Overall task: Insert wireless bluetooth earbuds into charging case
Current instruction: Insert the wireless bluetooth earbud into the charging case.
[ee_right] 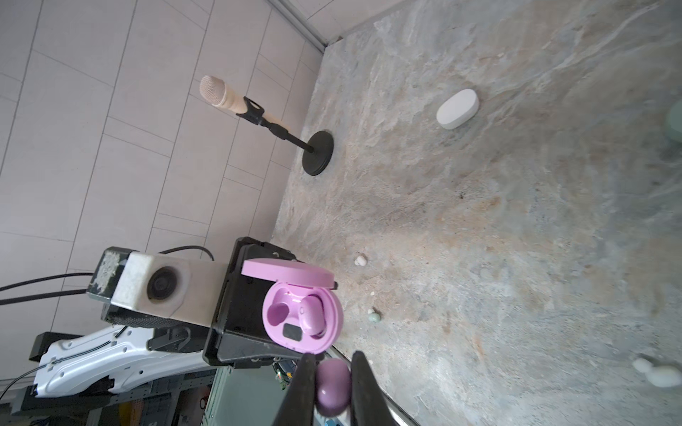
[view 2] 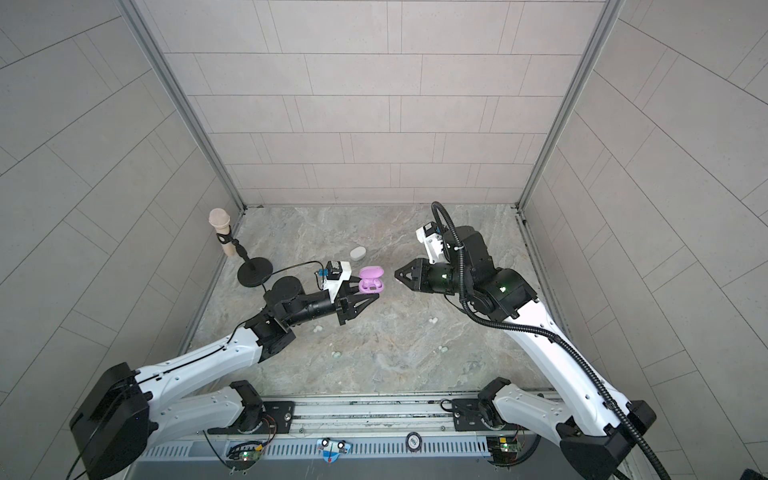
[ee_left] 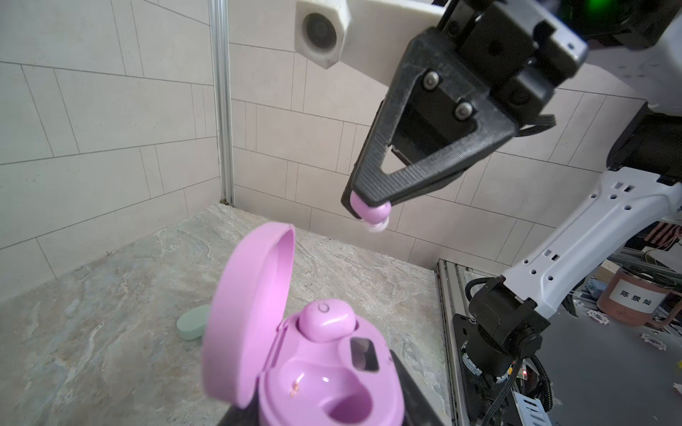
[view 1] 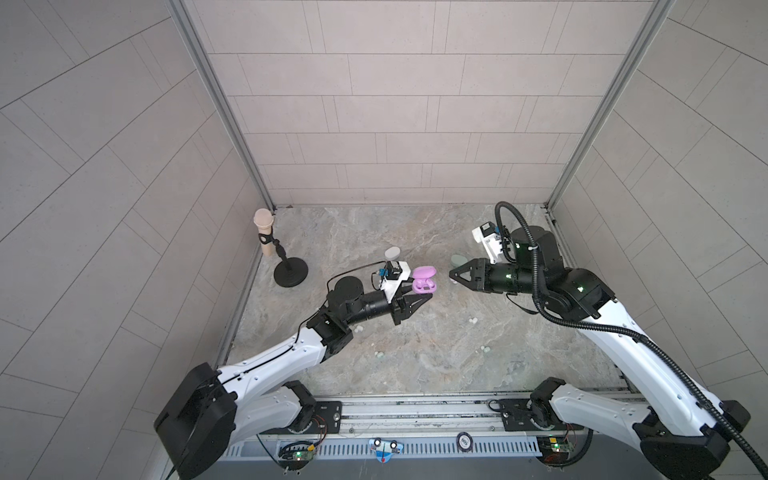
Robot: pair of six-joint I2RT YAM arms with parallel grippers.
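We held the lilac earbud (ee_right: 332, 383) pinched between the closed jaws of the right gripper (view 1: 451, 275), lifted off the table (view 1: 415, 370) so it could travel freely. Close by but not touching, the left gripper (view 1: 428, 292) was clamped on the lilac charging case (ee_left: 324, 369). It kept the case raised with the lid (ee_left: 247, 324) swung open, presumably to present the sockets to the incoming bud. One seated bud (ee_left: 326, 319) filled its place, and the empty socket (ee_left: 343, 400) beside it was, we judged, the target. The held bud likely needed careful alignment with that hollow. Farther out lay the closed white case (view 1: 392, 252) and mint case (ee_left: 192, 326). Loose white buds (view 1: 473, 321) and mint buds (view 1: 484, 349) sat scattered well apart, untouched.
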